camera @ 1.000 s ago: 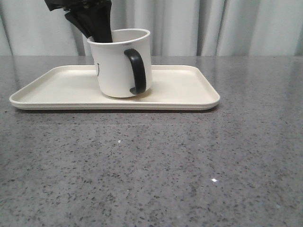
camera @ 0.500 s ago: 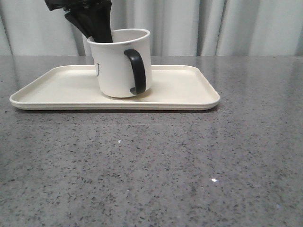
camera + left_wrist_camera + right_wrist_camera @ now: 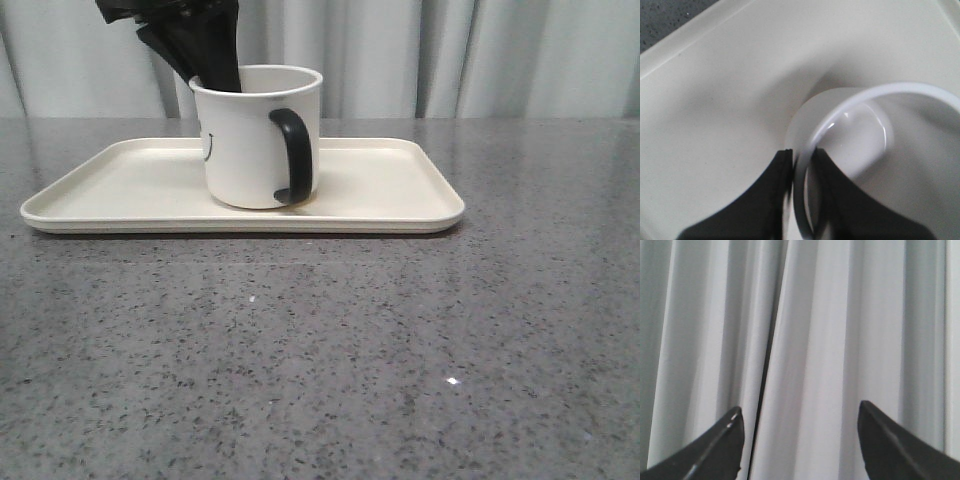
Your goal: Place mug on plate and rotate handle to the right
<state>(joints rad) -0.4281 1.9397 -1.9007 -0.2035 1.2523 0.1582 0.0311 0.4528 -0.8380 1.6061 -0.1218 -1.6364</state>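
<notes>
The white mug [image 3: 245, 140] stands upright on the cream plate [image 3: 380, 195], near the plate's middle. Its black handle [image 3: 292, 155] faces the camera, turned slightly right. Part of the black smiley print shows on the mug's left side. My left gripper [image 3: 215, 75] comes down from above and is shut on the mug's rim, one finger inside and one outside. In the left wrist view the mug's rim [image 3: 850, 107] runs between the fingers [image 3: 771, 200] of the left gripper [image 3: 802, 152]. My right gripper [image 3: 800, 440] is open, facing only curtain, and is out of the front view.
The plate lies at the back of a grey speckled table [image 3: 330, 360]. Pale pleated curtains [image 3: 450, 55] hang behind it. The plate's right end [image 3: 400, 180] holds nothing.
The mug has turned a little and gone from slightly tilted to upright, its handle shifting a bit to the right. The left gripper has stayed clamped on the rim.
</notes>
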